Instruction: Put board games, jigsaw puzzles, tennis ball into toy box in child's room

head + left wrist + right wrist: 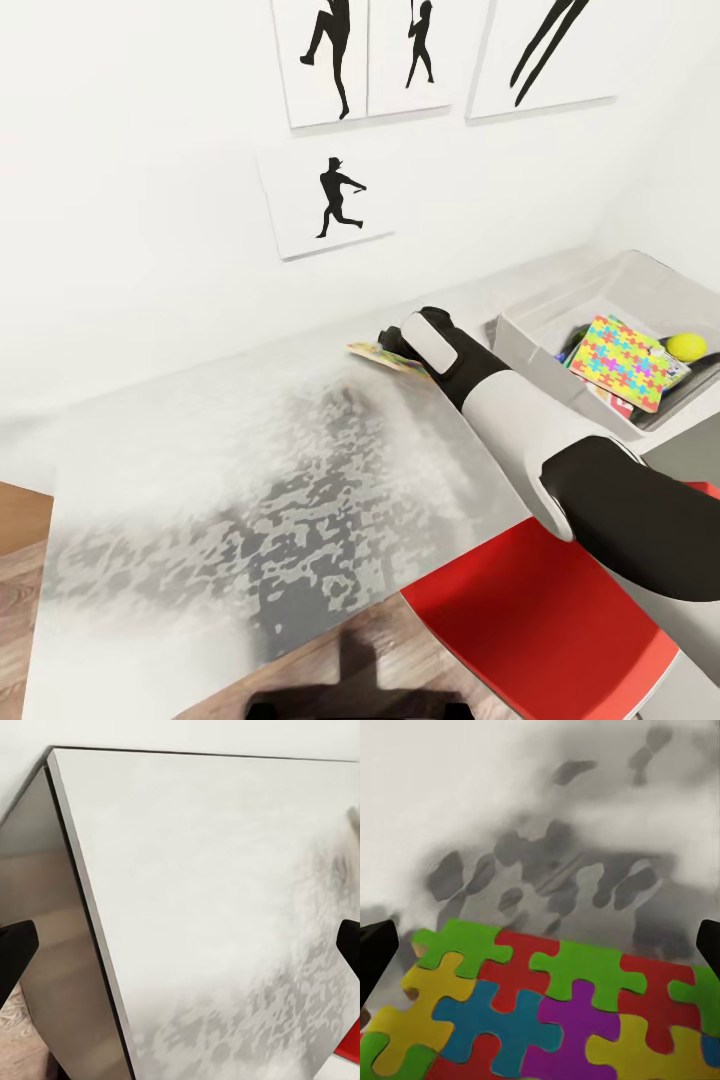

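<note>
One jigsaw puzzle (386, 357) is tilted up over the pale table (200, 430), just in front of my right gripper (393, 340). In the right wrist view this puzzle (547, 1012) spreads close below the gripper (540, 949), whose black fingers (375, 952) stand wide apart at either side, open. The grey toy box (530, 350) stands at the table's right end. In it lie a second jigsaw puzzle (625, 362) and the tennis ball (687, 346), over edges of flat boxes I cannot identify. My left gripper (180, 945) is open above the table's corner (187, 870). The bed is out of view.
A red chair (540, 610) stands against the table's near edge under my right arm. Silhouette pictures (335, 205) hang on the white wall behind the table. Wood floor (20, 560) shows at the left.
</note>
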`<state>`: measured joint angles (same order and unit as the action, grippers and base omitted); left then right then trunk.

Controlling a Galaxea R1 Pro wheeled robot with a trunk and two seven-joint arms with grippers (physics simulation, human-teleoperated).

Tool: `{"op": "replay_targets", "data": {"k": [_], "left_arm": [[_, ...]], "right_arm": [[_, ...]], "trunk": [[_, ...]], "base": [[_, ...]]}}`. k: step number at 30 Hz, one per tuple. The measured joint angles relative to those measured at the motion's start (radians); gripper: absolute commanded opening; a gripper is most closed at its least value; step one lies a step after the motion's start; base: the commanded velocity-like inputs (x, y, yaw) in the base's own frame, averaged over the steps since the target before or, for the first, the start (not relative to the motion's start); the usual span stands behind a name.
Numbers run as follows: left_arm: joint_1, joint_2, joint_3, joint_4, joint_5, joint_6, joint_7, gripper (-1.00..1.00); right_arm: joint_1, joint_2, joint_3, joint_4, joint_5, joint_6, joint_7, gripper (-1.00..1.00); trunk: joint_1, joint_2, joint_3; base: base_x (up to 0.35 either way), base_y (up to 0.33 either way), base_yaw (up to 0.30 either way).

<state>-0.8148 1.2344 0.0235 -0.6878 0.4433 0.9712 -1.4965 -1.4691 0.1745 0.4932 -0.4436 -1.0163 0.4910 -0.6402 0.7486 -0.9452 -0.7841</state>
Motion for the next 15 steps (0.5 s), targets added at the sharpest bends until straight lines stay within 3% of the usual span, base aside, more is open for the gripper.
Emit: {"op": "replay_targets", "data": {"k": [15], "left_arm": [[0.0,0.002,0.0,0.0,0.001,0.0,0.0,1.0]], "right_arm": [[0.0,0.0,0.003,0.031,0.007,-0.02,0.002,1.0]], "trunk": [[0.0,0.0,0.0]], "base": [[0.0,0.0,0.0]]}}
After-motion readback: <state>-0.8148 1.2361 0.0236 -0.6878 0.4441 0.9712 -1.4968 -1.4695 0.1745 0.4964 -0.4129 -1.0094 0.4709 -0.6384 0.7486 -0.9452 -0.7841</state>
